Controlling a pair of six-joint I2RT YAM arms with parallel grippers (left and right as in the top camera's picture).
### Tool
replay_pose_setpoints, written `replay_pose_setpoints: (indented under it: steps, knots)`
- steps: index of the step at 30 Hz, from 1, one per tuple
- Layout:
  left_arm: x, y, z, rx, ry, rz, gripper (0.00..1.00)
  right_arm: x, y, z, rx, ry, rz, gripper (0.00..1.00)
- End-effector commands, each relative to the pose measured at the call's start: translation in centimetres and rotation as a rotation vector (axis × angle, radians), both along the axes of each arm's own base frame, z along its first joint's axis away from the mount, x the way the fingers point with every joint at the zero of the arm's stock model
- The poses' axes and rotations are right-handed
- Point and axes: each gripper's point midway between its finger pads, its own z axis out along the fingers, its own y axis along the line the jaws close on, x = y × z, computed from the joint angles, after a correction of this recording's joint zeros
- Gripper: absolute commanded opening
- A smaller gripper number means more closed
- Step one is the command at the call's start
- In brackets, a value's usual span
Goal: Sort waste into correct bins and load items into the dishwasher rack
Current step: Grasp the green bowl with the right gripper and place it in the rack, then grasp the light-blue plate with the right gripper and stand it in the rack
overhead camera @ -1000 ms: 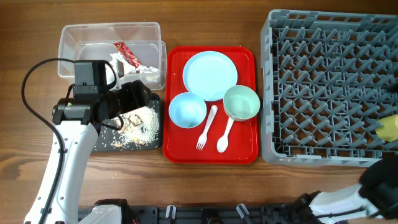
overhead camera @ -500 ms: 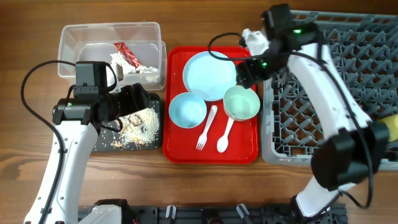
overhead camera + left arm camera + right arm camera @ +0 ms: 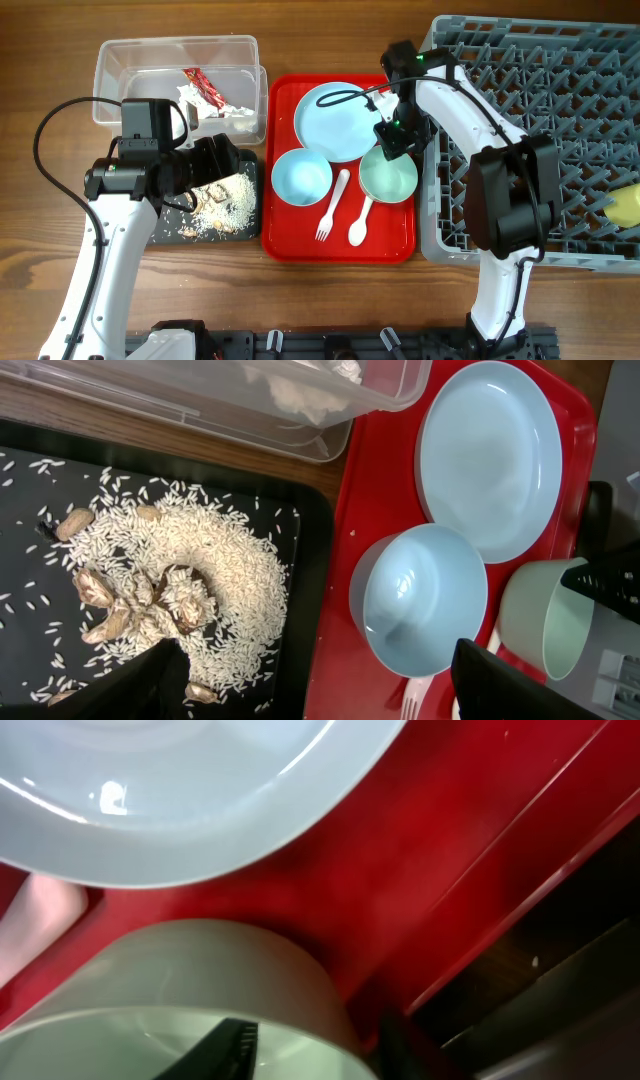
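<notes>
My right gripper (image 3: pixel 398 141) is closing and straddles the far rim of the mint-green bowl (image 3: pixel 390 180); the right wrist view (image 3: pixel 315 1045) shows one finger inside the bowl (image 3: pixel 200 960) and one outside. My left gripper (image 3: pixel 222 160) is open and empty, above the black tray (image 3: pixel 170 232) of food scraps (image 3: pixel 222 200). The pale blue plate (image 3: pixel 335 118), blue bowl (image 3: pixel 300 177), fork (image 3: pixel 333 205) and spoon (image 3: pixel 362 220) lie on the red tray. The clear tub (image 3: pixel 120 60) holds the red wrapper (image 3: pixel 203 87) and tissue (image 3: pixel 235 115). The yellow cup (image 3: pixel 626 204) is in the dishwasher rack (image 3: pixel 530 130).
The flat red serving tray (image 3: pixel 290 245) sits between the black tray and the rack, its right edge close to the rack wall. A black cable loops over the plate's far side. Bare wooden table shows along the front and the far left.
My right arm has swung in from the bottom right, passed over the rack and come down onto the mint-green bowl's rim. The left arm has not moved.
</notes>
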Motion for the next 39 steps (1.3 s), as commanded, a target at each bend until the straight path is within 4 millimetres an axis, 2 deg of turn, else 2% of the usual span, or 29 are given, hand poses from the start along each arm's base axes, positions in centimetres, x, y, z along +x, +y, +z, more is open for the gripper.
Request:
replay_pose_setpoints:
  steps: [1, 3, 6, 8, 11, 14, 16, 17, 18, 20, 21, 24, 25, 27, 28, 30, 32, 36, 38, 39]
  knots:
    - [0.0, 0.4, 0.2, 0.019, -0.01, -0.002, 0.85, -1.2, -0.2, -1.2, -0.011, 0.058, 0.0, 0.29]
    - [0.0, 0.4, 0.1, 0.019, -0.008, -0.002, 0.85, -1.9, -0.4, -1.7, -0.018, 0.078, -0.004, 0.2]
    - [0.0, 0.4, 0.1, 0.019, -0.008, -0.003, 0.85, -2.7, -0.6, -2.2, -0.026, 0.102, -0.003, 0.15]
    - [0.0, 0.4, 0.1, 0.019, -0.008, -0.003, 0.85, -2.8, -0.7, -2.4, -0.027, 0.104, -0.008, 0.04]
    - [0.0, 0.4, 0.1, 0.019, -0.008, -0.003, 0.85, -2.8, -1.0, -2.0, -0.053, 0.106, -0.03, 0.04]
    - [0.0, 0.4, 0.1, 0.019, -0.007, -0.002, 0.85, -1.3, -1.1, 0.8, -0.05, 0.027, -0.068, 0.04]
    - [-0.1, 0.4, 0.1, 0.019, -0.007, -0.002, 0.85, 0.4, -1.6, 4.0, -0.024, -0.085, -0.134, 0.04]
    - [-0.1, 0.4, 0.1, 0.019, -0.007, -0.002, 0.85, 1.4, -2.4, 6.3, -0.009, -0.168, -0.192, 0.04]
    - [-0.1, 0.4, 0.1, 0.019, -0.007, -0.003, 0.85, 2.6, -3.9, 9.8, 0.027, -0.285, -0.267, 0.04]
    - [0.0, 0.4, 0.1, 0.019, -0.008, -0.003, 0.85, 3.8, -6.3, 14.1, 0.064, -0.433, -0.338, 0.04]
    - [0.0, 0.4, 0.1, 0.019, -0.008, -0.003, 0.85, 4.5, -8.1, 16.5, 0.069, -0.525, -0.382, 0.04]
    - [0.0, 0.4, 0.1, 0.019, -0.008, -0.002, 0.86, 5.8, -14.2, 20.7, -0.043, -0.72, -0.504, 0.04]
    - [0.0, 0.4, 0.1, 0.019, -0.008, -0.002, 0.86, 6.1, -17.2, 21.7, -0.138, -0.781, -0.562, 0.04]
    - [0.0, 0.4, 0.1, 0.019, -0.009, -0.002, 0.89, 6.1, -22.6, 23.2, -0.344, -0.865, -0.668, 0.04]
    - [0.0, 0.4, 0.1, 0.019, -0.01, -0.002, 0.9, 6.0, -24.1, 23.9, -0.401, -0.893, -0.701, 0.04]
    - [0.1, 0.4, 0.2, 0.019, -0.013, -0.002, 0.93, 5.6, -28.8, 26.3, -0.558, -0.996, -0.822, 0.04]
    - [0.1, 0.4, 0.2, 0.019, -0.016, -0.002, 0.95, 5.4, -31.6, 27.7, -0.646, -1.056, -0.901, 0.04]
    - [0.6, 0.4, 0.5, 0.019, -0.039, -0.002, 0.95, 4.0, -37.8, 28.2, -0.925, -1.093, -1.069, 0.04]
    - [0.7, 0.4, 0.5, 0.019, -0.043, -0.002, 0.95, 3.2, -41.0, 27.4, -1.129, -1.045, -1.094, 0.04]
    - [0.7, 0.4, 0.5, 0.019, -0.042, -0.002, 0.95, 3.2, -41.9, 27.0, -1.182, -1.019, -1.08, 0.04]
